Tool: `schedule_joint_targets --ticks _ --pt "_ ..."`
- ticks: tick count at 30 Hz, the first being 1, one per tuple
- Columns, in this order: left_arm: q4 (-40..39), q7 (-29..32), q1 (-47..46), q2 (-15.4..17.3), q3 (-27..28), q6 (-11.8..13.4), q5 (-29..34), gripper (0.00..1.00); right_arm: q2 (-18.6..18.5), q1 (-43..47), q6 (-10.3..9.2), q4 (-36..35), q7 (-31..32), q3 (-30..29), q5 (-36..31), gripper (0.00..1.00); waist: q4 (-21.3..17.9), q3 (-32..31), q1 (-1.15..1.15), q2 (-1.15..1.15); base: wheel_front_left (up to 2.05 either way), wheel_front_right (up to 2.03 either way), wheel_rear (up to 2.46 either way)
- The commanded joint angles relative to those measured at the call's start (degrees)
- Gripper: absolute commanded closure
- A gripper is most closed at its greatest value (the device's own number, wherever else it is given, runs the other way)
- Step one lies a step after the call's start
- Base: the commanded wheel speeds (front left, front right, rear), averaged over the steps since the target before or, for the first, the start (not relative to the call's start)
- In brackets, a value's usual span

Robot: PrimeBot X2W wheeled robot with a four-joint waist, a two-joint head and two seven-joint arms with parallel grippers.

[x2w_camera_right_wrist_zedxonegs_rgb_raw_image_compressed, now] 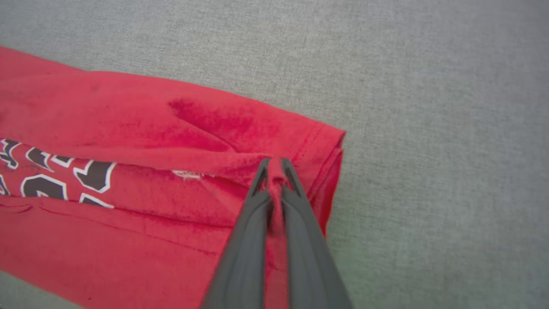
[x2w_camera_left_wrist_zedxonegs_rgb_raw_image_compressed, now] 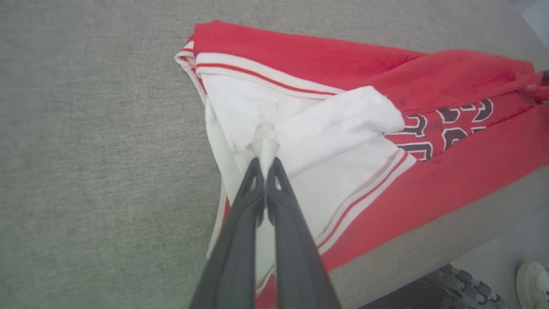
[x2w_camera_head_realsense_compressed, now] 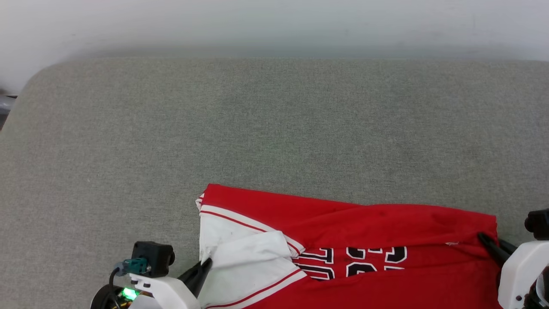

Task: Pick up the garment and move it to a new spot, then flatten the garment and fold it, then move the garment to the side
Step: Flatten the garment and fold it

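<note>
count: 1 jersey point(x2w_camera_head_realsense_compressed: 364, 223), 2 claws.
left claw point(x2w_camera_head_realsense_compressed: 205, 265): pinched fully closed on a tuft of white sleeve point(x2w_camera_left_wrist_zedxonegs_rgb_raw_image_compressed: 343, 111) cloth at jersey's left end.
right claw point(x2w_camera_head_realsense_compressed: 482, 237): pinched fully closed on a ridge of red cloth just inside the hem corner at jersey's right end.
jersey: lying on grey tabletop point(x2w_camera_head_realsense_compressed: 274, 128) near its front edge, stretched between both claws, folded lengthwise and rumpled. red fold draped over top of black white-outlined lettering point(x2w_camera_head_realsense_compressed: 356, 259). sleeve flap overlapping lettering's left end.
</note>
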Motion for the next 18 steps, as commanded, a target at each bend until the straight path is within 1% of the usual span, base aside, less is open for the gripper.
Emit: schedule_joint_targets --ticks 1,4,9,11,12,13,14,15,16,18 --pt "0.6 0.1 0.7 -0.2 -0.2 -0.4 -0.4 1.00 -0.8 0.9 -0.05 0.1 0.4 0.6 0.4 1.00 0.1 0.0 0.01 -0.01 0.00 0.00 0.00" --pt "2.5 -0.5 0.6 0.0 -0.4 -0.2 0.3 1.00 -1.8 1.2 -0.05 0.9 0.8 1.6 0.8 1.00 0.3 -0.1 0.01 -0.01 0.00 0.00 0.00" --pt "5.1 -0.2 0.7 -0.3 -1.3 -1.5 -0.4 1.00 -3.5 1.9 -0.05 2.4 1.4 3.3 1.2 1.00 0.7 -0.3 0.01 -0.01 0.00 0.00 0.00" --pt "6.4 -0.3 0.2 0.0 -1.9 -1.7 0.7 1.00 -4.2 2.0 -0.05 3.1 1.3 4.1 1.0 1.00 0.7 -0.4 0.01 -0.01 0.00 0.00 0.00" --pt "7.1 -0.3 0.0 -0.2 -2.3 -1.9 0.8 0.84 -4.4 2.0 -0.06 3.4 1.1 4.6 1.0 1.00 0.7 -0.5 0.01 -0.01 0.00 0.00 0.00" --pt "7.7 -0.2 -0.1 -0.4 -2.8 -2.0 1.1 0.65 -4.6 2.0 -0.05 3.6 0.9 5.2 1.2 1.00 0.7 -0.6 0.01 -0.01 0.00 0.00 0.00" --pt "8.3 -0.2 -0.3 -0.6 -3.1 -2.1 1.2 0.09 -4.7 1.9 -0.05 4.0 0.8 5.5 1.5 1.00 0.7 -0.7 0.01 -0.01 0.00 0.00 0.00" --pt "8.9 -0.4 -0.4 -0.8 -3.4 -2.2 1.3 0.00 -4.8 1.7 -0.05 4.2 0.7 5.9 1.7 0.40 0.7 -0.8 0.01 -0.01 0.00 0.00 0.00" --pt "9.4 -0.5 -0.4 -1.0 -3.5 -2.3 1.4 0.00 -4.7 1.7 -0.06 4.7 0.9 6.1 2.2 0.00 0.6 -1.0 0.01 -0.01 0.00 0.00 0.00" --pt "10.2 -1.0 -0.6 -1.4 -3.7 -2.5 1.5 0.00 -5.3 1.6 -0.05 4.7 0.8 7.2 2.2 0.00 0.5 -1.6 0.01 -0.01 0.00 0.00 0.00"
